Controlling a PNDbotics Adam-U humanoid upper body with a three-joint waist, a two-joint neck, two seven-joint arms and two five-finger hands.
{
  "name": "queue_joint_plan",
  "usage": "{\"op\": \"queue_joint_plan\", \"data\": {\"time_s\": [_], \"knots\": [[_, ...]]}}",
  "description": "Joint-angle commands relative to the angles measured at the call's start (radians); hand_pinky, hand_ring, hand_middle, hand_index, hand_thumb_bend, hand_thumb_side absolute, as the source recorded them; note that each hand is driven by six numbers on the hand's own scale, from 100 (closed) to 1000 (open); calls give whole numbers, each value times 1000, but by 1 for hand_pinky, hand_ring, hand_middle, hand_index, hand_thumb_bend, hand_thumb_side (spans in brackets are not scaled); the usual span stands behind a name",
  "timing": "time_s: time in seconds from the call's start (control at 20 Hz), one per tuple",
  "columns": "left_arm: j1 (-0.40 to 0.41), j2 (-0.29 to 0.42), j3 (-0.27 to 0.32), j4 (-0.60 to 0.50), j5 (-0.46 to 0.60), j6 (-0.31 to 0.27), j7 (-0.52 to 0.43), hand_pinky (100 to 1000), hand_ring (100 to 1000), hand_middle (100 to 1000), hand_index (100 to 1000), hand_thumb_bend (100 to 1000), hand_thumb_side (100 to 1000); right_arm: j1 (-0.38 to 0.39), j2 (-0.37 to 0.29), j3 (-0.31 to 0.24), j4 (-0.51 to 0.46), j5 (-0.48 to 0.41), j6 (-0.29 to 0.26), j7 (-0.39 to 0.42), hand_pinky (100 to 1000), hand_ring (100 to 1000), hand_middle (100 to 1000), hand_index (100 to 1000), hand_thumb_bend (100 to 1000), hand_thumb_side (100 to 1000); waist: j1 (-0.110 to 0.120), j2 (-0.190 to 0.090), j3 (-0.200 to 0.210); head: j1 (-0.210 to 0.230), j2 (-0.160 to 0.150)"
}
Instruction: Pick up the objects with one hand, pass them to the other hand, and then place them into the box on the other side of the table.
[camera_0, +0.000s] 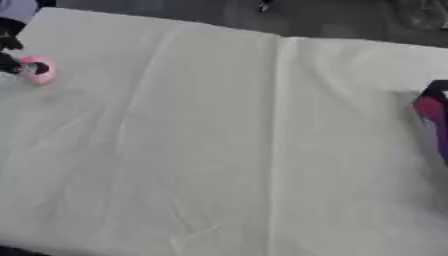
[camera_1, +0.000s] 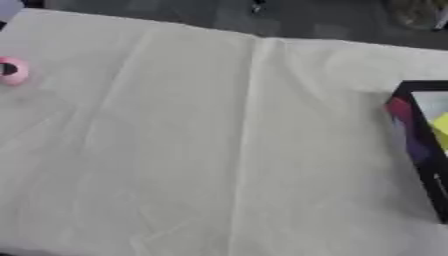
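A small round pink object with a dark centre lies on the white cloth at the far left edge. My left hand, black, comes in from the left edge and hangs above the cloth near that object; most of the hand is cut off by the edge of the view. At the right edge stands a black-rimmed box with a pink and purple outer wall and something yellow inside. My right hand shows in neither view.
The table is covered by a creased white cloth that runs to a dark floor beyond its far edge. A pale lilac shape sits at the top left corner. A dark patch shows at the bottom left corner.
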Motion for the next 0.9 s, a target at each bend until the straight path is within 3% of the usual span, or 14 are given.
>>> {"op": "queue_joint_plan", "data": {"time_s": [0.05,0.65,0.9], "knots": [[-11,32,18,0,-12,11,17,854,850,779,818,489,431,0,-16,-9,-15,13,21,-20,668,764,772,780,502,115,10,3,-3,0,-14],[-13,21,28,23,-67,54,71,848,851,780,818,471,292,-7,6,-1,-15,27,25,-10,672,765,773,781,490,127,6,28,-19,-14,-11],[-13,16,35,37,-112,103,129,840,851,779,809,501,173,-6,19,4,-15,31,31,-6,674,766,774,781,487,134,6,34,-25,0,-17]]}}
